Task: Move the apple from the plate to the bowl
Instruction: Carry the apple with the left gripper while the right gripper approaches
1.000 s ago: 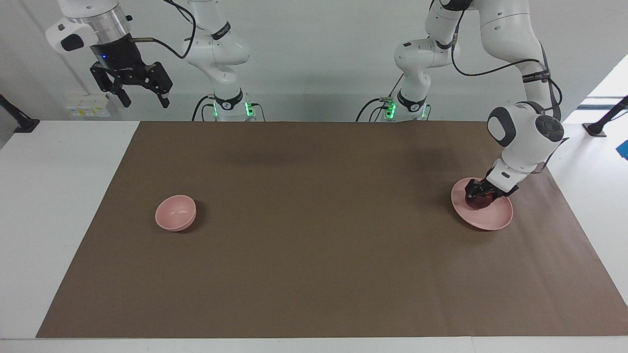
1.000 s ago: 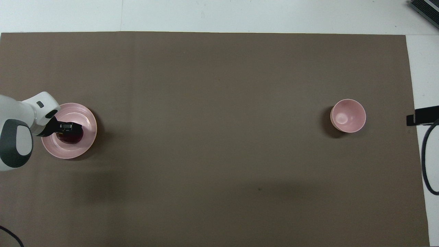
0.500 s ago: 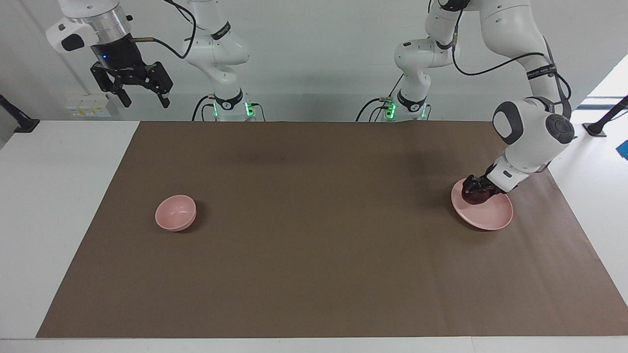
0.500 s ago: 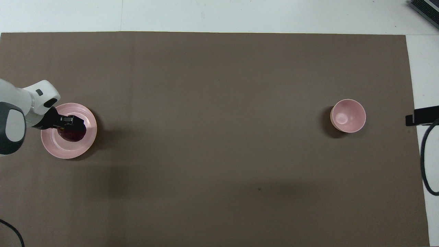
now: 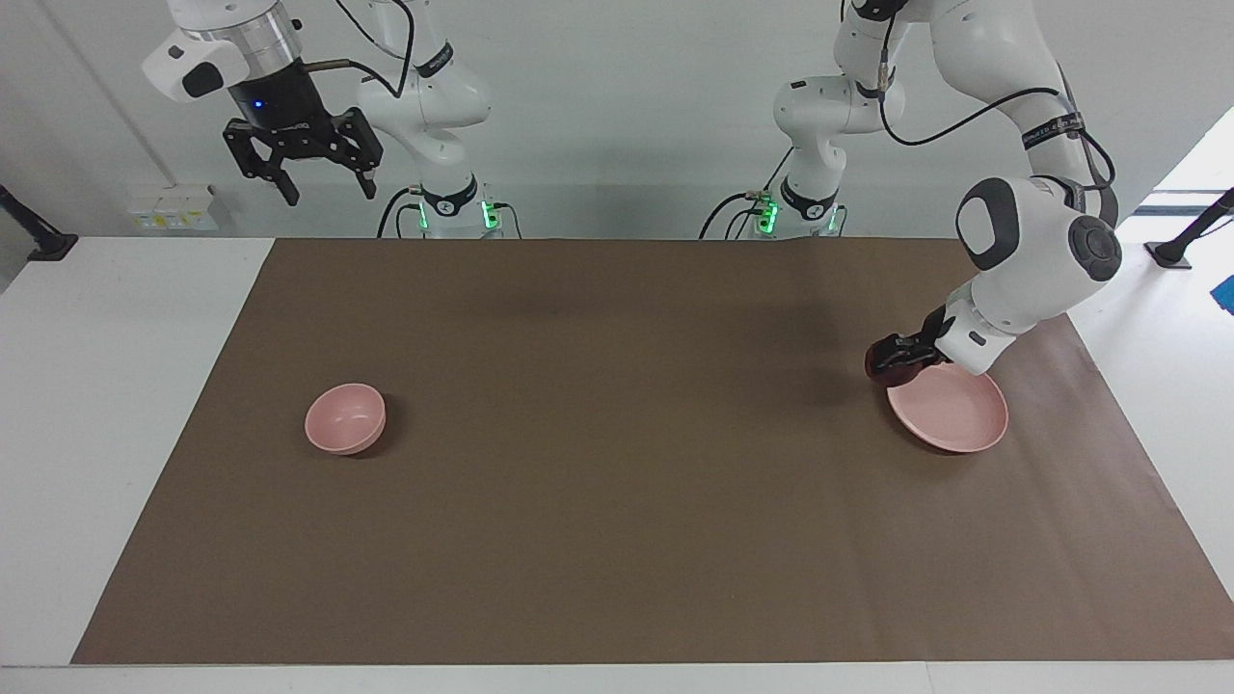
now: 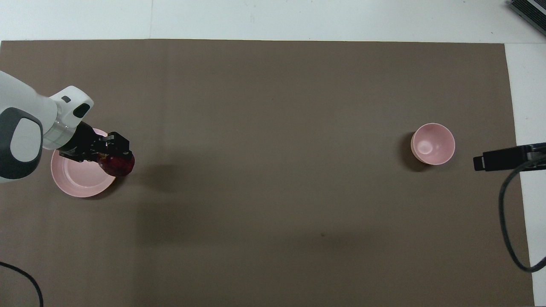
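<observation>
The right gripper hangs high in the air at the right arm's end of the table, close to the side edge of the brown mat. Its two fingers point downward and stand spread apart, with nothing between them. In the overhead view only a dark part of this gripper and its cable show, at the table edge just beside the bowl.

The bowl is small, deep and pale pink. It stands upright on the mat toward the right arm's end of the table, and its inside holds nothing. In the overhead view the bowl lies well apart from the plate, with a long stretch of bare mat between them.

The left gripper is clamped on the apple and carries it in the air. The apple is dark red and is clear of the plate's surface. It hangs over the plate's rim on the side toward the bowl. In the overhead view the apple shows at the edge of the plate, beneath the black fingers of the left gripper.

The plate is shallow, round and pale pink. It lies flat on the mat toward the left arm's end of the table. In the overhead view the plate has a bare inner surface.
</observation>
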